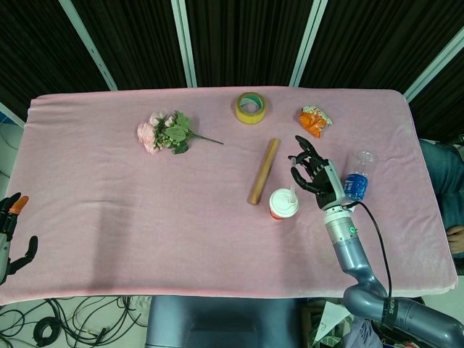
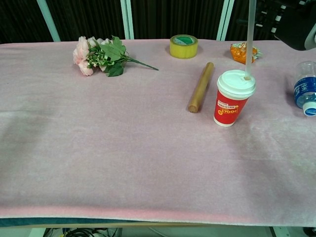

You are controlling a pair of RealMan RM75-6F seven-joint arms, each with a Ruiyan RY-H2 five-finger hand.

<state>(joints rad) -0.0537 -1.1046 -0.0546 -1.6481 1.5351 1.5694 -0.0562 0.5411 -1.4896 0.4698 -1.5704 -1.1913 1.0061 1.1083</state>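
A red paper cup (image 1: 283,205) (image 2: 232,101) with a white lid stands right of the table's middle. My right hand (image 1: 313,174) (image 2: 292,19) hovers just right of and above it, pinching a pale straw (image 2: 249,39) (image 1: 293,193) that hangs upright. The straw's lower tip meets the hole in the lid. My left hand (image 1: 11,235) hangs off the table's near left corner, fingers apart and holding nothing; the chest view does not show it.
On the pink cloth lie a wooden rod (image 1: 263,172) left of the cup, a yellow tape roll (image 1: 250,107), an orange snack packet (image 1: 315,120), a bunch of pink flowers (image 1: 165,132) and a water bottle (image 1: 358,174) on its side just right of my right hand.
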